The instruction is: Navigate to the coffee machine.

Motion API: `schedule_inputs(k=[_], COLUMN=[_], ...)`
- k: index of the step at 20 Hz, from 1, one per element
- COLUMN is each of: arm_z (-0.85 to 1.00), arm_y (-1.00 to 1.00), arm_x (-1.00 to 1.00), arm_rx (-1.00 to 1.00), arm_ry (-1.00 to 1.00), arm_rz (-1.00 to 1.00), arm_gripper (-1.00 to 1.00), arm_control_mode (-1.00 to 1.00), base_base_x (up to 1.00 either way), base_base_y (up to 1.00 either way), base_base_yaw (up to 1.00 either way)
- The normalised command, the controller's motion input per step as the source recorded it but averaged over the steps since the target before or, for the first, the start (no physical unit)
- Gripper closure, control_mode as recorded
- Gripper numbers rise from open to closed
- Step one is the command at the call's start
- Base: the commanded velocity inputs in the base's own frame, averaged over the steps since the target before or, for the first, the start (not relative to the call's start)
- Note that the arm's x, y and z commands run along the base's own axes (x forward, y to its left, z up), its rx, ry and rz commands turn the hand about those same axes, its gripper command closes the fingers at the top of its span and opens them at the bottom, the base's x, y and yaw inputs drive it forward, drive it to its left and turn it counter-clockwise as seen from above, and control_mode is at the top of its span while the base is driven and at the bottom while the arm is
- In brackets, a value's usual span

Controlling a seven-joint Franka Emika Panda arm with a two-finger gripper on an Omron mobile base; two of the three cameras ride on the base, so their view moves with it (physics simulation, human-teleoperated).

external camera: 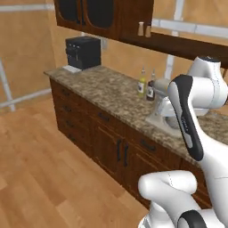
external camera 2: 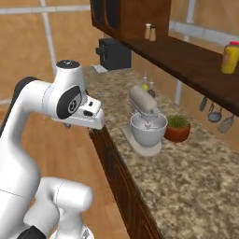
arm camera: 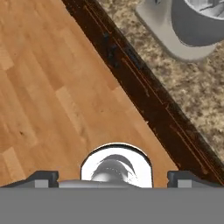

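Pincer [arm camera: 112, 177] spread (over floor), coffee machine [external camera: 83, 52] far.

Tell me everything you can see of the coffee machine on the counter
The coffee machine is a boxy matte-black appliance standing upright at the far end of the granite counter, under the dark wood wall cabinets. Its front has a recess with small light details too small to read, and a light-grey tray sticks out at its base. Nothing else touches it; the bottles stand well apart.
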Motion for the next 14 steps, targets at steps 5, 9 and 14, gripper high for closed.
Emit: schedule_inputs(k=[5, 9, 14], arm_z=[0.00, 0.00, 0.00], arm_y=[0.00, 0.00, 0.00], arm_x=[0.00, 0.00, 0.00], arm_rx=[0.00, 0.00, 0.00], arm_ry=[0.00, 0.00, 0.00], arm_rz=[0.00, 0.00, 0.00], arm_gripper=[-1.00, -1.00, -1.00], arm_control_mode=[1.00, 1.00, 1.00], base_base_x=[0.85, 1.00, 1.00], base_base_y=[0.44, 0.97, 0.75], base_base_yaw=[0.56, 0.06, -0.16])
